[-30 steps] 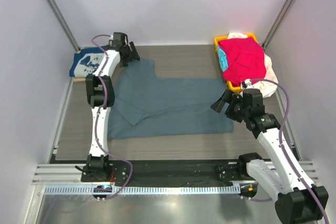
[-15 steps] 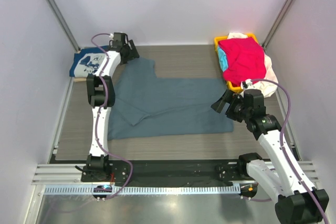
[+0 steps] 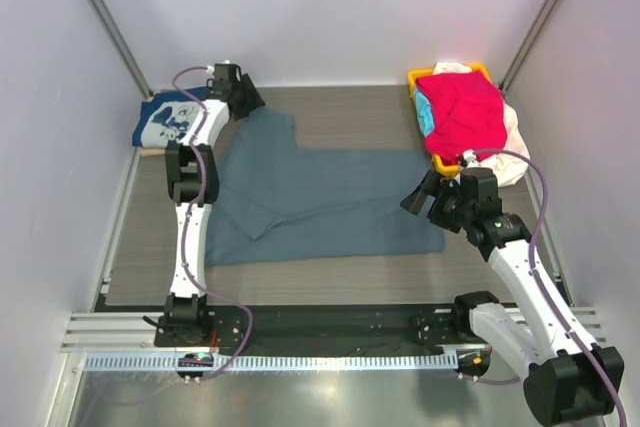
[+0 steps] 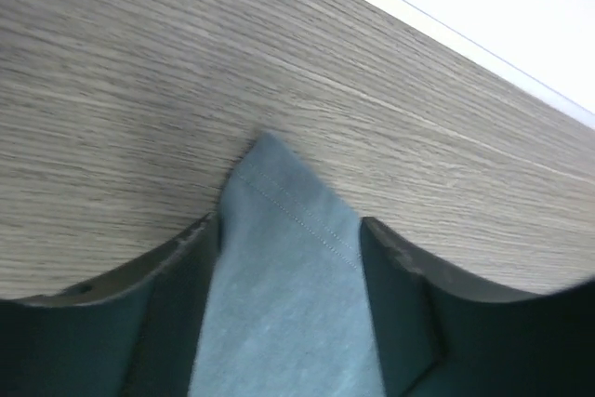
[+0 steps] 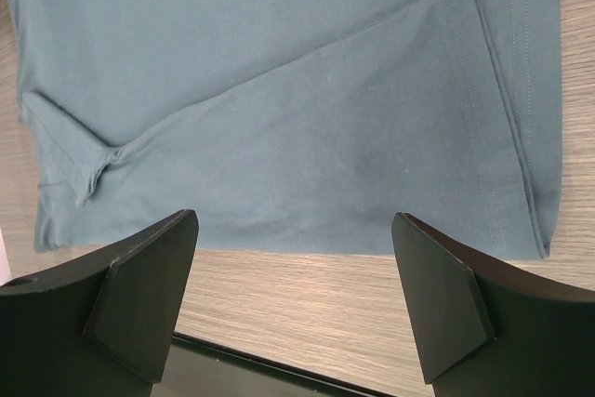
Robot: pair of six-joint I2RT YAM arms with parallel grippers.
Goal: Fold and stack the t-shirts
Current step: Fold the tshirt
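Slate blue-grey t-shirt (image 3: 330, 197) spread flat for folding. Left gripper (image 4: 290, 230) straddles its far corner, jaws apart, likely to pinch it. Right gripper (image 5: 295, 230) hovers, jaws wide.

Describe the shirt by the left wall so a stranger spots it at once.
Go to the far left corner of the table. A navy t-shirt lies there; unlike the plain blue-grey t-shirt spread beside it, it carries a white print.

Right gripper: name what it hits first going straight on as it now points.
Likely the blue-grey shirt, near its edge; depth is unclear, so the gripper might touch the table first.
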